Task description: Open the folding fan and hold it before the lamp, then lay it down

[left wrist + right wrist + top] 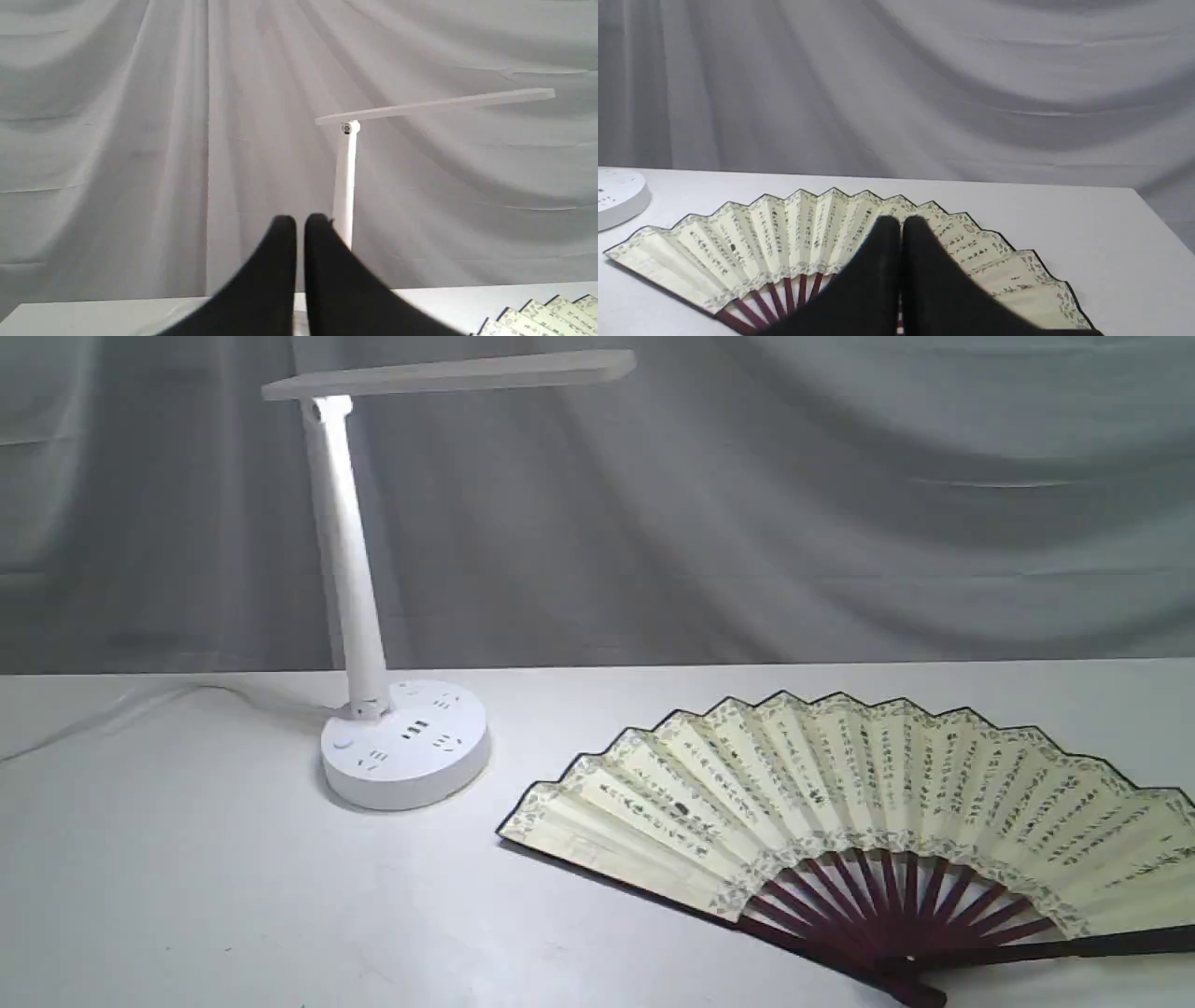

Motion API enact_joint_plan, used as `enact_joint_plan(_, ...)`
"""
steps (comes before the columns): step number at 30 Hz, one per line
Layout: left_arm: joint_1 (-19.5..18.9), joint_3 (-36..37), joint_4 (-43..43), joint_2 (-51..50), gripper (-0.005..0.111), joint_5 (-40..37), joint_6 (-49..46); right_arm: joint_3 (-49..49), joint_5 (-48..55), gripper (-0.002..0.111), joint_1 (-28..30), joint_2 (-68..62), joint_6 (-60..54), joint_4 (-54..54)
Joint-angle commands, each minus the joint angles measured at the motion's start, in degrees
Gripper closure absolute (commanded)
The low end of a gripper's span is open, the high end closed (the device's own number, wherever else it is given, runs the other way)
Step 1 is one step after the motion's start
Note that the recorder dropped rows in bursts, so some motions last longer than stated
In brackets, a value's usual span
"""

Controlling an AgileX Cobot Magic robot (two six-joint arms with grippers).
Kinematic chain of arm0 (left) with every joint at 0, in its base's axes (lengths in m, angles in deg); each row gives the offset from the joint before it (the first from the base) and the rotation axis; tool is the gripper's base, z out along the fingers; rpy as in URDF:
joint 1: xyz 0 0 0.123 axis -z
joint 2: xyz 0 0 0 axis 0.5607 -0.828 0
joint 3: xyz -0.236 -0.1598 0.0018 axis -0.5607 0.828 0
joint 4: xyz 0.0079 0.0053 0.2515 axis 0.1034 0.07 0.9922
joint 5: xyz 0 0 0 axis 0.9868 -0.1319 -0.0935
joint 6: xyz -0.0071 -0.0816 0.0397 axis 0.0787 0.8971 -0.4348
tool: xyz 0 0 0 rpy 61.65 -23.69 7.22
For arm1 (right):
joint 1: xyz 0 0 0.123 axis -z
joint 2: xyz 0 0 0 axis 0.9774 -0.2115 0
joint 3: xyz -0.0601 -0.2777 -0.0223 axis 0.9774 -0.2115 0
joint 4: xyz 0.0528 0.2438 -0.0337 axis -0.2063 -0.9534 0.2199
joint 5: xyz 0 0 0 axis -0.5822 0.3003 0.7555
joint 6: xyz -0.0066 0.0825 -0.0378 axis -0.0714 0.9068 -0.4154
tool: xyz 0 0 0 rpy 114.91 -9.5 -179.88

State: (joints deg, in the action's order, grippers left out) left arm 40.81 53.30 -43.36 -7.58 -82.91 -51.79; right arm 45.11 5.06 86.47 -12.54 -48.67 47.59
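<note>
Folding fan (840,784) lies open on the table (187,896), near the lamp (347,569).

One fan (840,775); one lamp (346,569); two hands (300,223) (901,223)

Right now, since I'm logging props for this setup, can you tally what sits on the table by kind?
folding fan: 1
lamp: 1
Total: 2
</note>
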Motion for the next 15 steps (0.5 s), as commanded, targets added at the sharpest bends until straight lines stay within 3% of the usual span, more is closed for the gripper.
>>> enact_joint_plan(1, -0.1, 4.1, -0.3, 0.2, 0.104, 4.6, 0.2, -5.2, -13.0, 0.108, -0.1, 0.3, 0.2, -0.4)
enact_joint_plan(4, -0.1, 7.1, -0.3, 0.2, 0.104, 7.4, 0.2, -8.3, -20.1, 0.108, -0.1, 0.3, 0.2, -0.4)
enact_joint_plan(11, -0.1, 14.5, -0.3, 0.2, 0.104, 13.2, 0.2, -15.1, -20.4, 0.108, -0.1, 0.3, -1.7, 2.8)
enact_joint_plan(15, -0.1, 17.1, -0.3, 0.2, 0.104, 13.2, 0.2, -15.1, -11.7, 0.108, -0.1, 0.3, -3.5, 6.1)
